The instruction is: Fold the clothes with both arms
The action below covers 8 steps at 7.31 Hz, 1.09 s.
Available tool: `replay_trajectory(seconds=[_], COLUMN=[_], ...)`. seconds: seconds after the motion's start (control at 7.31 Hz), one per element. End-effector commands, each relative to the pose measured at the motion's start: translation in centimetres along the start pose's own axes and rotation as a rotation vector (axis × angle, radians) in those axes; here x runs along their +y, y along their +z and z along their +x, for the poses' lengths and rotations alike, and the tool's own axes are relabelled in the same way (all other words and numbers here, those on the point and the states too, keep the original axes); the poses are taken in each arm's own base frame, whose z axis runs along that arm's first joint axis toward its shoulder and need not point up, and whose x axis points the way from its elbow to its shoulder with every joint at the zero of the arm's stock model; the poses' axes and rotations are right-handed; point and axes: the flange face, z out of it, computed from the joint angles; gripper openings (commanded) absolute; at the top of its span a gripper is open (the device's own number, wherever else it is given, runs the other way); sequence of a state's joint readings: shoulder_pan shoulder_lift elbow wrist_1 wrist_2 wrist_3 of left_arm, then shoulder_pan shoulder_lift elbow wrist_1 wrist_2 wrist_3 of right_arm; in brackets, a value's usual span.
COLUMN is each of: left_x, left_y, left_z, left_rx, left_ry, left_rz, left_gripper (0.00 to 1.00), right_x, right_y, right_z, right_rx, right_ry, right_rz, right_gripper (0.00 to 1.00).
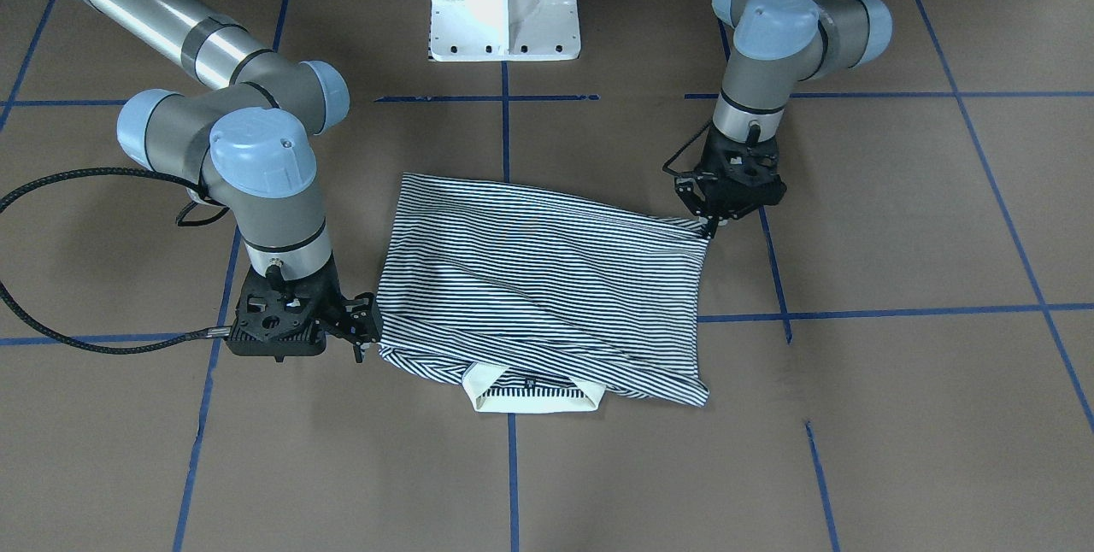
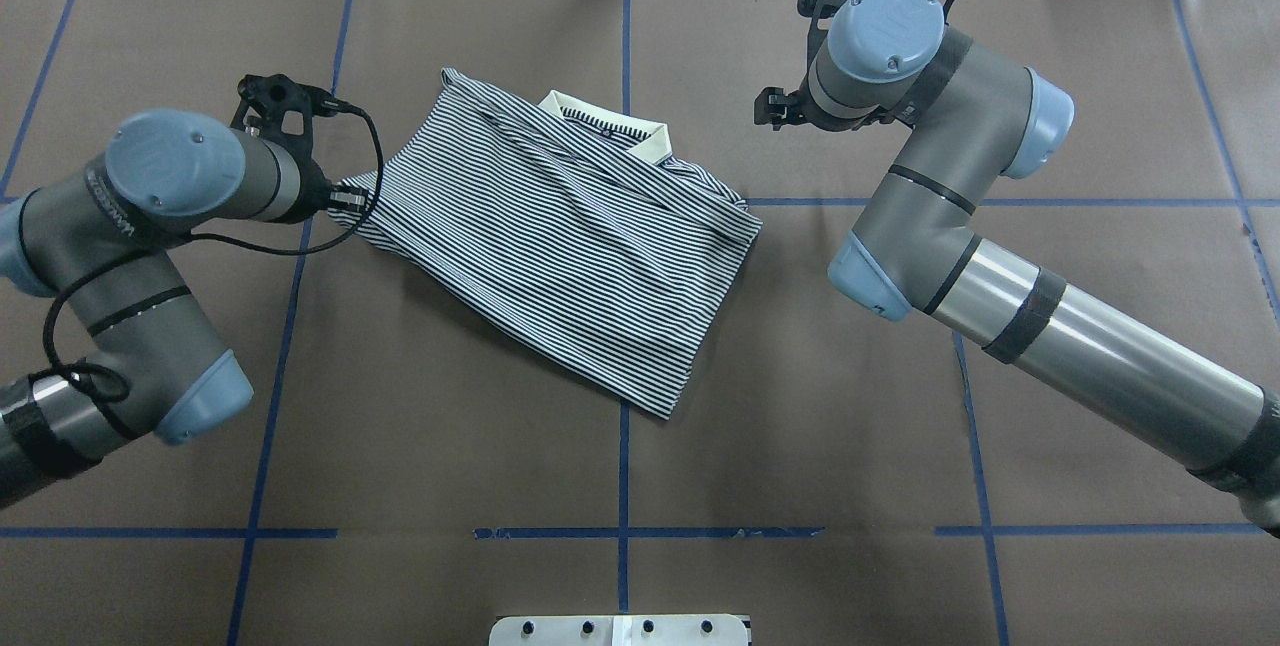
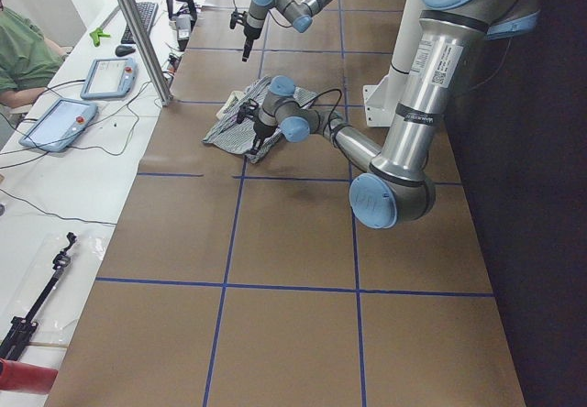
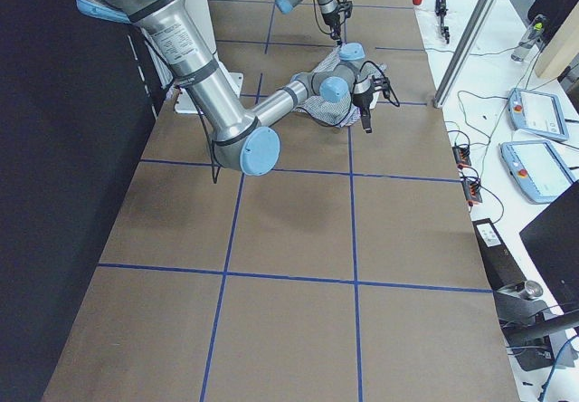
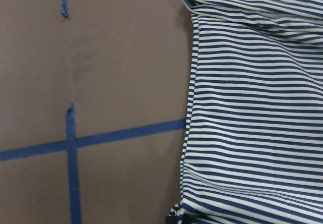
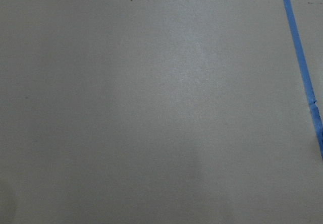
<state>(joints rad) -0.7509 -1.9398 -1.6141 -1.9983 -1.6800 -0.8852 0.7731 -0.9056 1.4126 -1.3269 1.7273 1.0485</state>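
Holding shirt (image 2: 560,236) by its left hem corner with left gripper (image 1: 710,229), fingers drawn narrow to one tip, seemingly pinched on the cloth. Hovering right gripper (image 1: 366,330) clear of the cloth, just beside the collar edge's right corner, over the table (image 2: 900,446); its fingers stand wide open. Lying mid-table, somewhat toward the far edge, no sleeve showing, collar (image 2: 655,143) turned to that edge, long axis slanted from far-left to near-right. Probably next: pulling the held corner to turn the shirt on the table. Folding hinges on the free hem corner, the one closest to the near edge: back toward the robot from the right fingers, along the short side, and nearer that gripper than the left. Lifting by the held corner alone likely to skew the slant further.
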Motion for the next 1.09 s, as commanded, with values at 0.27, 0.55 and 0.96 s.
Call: replay_trajectory(seconds=[0.27, 0.55, 0.96], left_x=[-12.8, -11.2, -10.9], left_y=[8.7, 10.2, 8.9], left_z=[-5.5, -9.5, -8.8], left_rx=[-0.075, -0.104, -0.023], left_ry=[-0.051, 0.04, 0.143], left_rz=[0.167, 0.16, 0.182], left_gripper=[0.0, 0.21, 1.0], right_x=[0.0, 0.1, 1.9], right_y=[-0.1, 0.0, -0.3], right_z=[-0.1, 0.0, -4.9], right_rx=[-0.002, -0.001, -0.054], right_ry=[0.029, 0.05, 0.184], right_rz=[0.001, -0.001, 0.046], right_gripper=[1.0, 1.0, 0.97])
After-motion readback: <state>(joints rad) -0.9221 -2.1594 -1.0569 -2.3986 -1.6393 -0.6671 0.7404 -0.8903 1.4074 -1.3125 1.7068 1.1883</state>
